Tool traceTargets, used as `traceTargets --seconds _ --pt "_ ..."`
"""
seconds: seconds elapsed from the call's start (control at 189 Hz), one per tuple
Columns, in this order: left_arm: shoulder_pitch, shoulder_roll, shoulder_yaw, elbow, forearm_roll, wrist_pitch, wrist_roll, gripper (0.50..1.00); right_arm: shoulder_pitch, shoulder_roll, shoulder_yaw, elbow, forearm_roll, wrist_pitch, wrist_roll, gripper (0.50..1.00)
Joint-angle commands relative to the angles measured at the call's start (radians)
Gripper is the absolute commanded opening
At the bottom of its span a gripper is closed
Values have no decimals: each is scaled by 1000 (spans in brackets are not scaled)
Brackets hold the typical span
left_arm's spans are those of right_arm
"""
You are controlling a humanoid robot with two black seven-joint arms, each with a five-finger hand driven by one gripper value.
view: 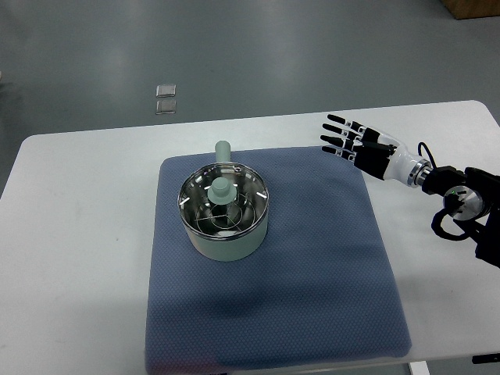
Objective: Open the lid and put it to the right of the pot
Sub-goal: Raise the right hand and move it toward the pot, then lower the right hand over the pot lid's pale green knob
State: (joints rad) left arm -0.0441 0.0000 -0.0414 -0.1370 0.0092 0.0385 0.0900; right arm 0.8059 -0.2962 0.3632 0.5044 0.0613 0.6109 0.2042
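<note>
Blue-grey cloth mat [312, 297] covers the middle of a white table [70, 234], its front edge nearest the viewer. On the mat's upper left part stands a pale green pot [226, 238] with a stubby handle pointing away. Its glass lid [223, 205] sits on the pot, closed, a pale green knob at its centre. To the right, above the mat's far right corner, the right hand [355, 144] hovers well apart from the pot, fingers spread and straight, holding nothing.
</note>
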Motion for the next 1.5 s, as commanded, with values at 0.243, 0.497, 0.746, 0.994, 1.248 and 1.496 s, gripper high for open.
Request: traceTargets --seconds 0.243,0.497,0.746,0.994,1.248,1.496 --pt "7 0 0 -3 0 11 -1 1000 18 -6 -6 0 -55 0 32 930" --pt "13 0 0 -4 0 7 -1 1000 140 0 -4 2 -328 0 133 926" --pt "18 0 0 -7 0 1 -1 1000 268 -9 -4 100 -690 0 176 926" --pt "21 0 0 -7 0 0 -1 1000 363 -21 -4 306 -1127 -17 204 926" --pt "23 0 0 -10 0 -2 -1 1000 460 0 -23 376 -1370 -17 202 926" --pt "21 0 -3 -15 0 -3 -1 1000 535 111 -122 376 -1494 -54 204 924"
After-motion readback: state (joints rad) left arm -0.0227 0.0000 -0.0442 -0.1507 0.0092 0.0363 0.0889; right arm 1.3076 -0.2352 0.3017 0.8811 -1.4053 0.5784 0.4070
